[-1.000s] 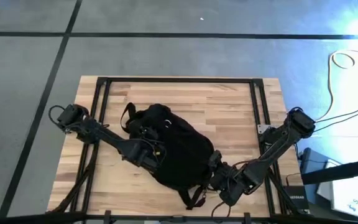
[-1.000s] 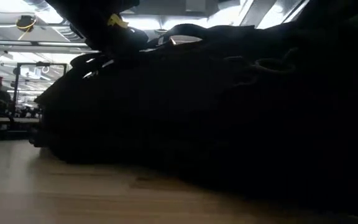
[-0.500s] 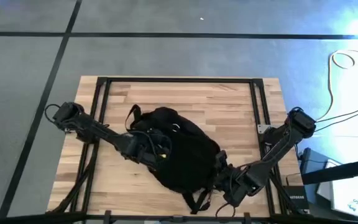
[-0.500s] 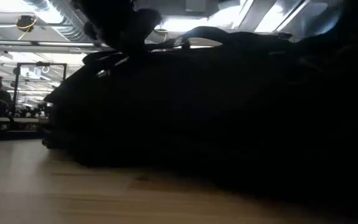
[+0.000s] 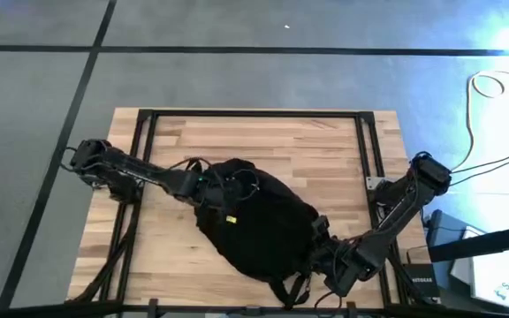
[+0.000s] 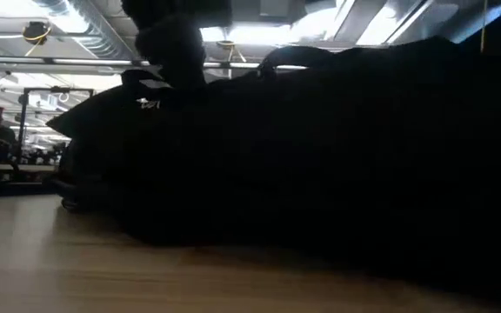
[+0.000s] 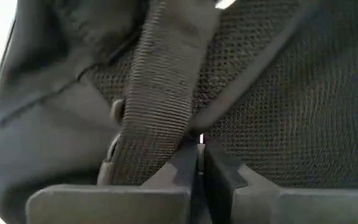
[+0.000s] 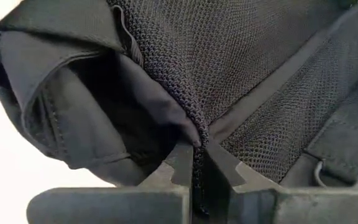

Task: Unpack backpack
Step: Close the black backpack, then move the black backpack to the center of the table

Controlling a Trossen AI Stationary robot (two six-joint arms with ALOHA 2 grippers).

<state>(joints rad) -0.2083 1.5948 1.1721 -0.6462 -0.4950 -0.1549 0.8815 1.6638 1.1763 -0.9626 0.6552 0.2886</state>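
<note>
Backpack (image 5: pixel 259 230) lies mid-worktop (image 5: pixel 325 150). Left tool (image 7: pixel 199 163) is closed, apparently pinching backpack mesh beside a webbing strap (image 7: pixel 163 87). Right tool (image 8: pixel 197 163) clamps mesh fabric at the opposite end.

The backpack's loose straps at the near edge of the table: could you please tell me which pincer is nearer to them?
Right. The right pincer grips the backpack beside those straps; the left pincer grips the bag's far end.
</note>
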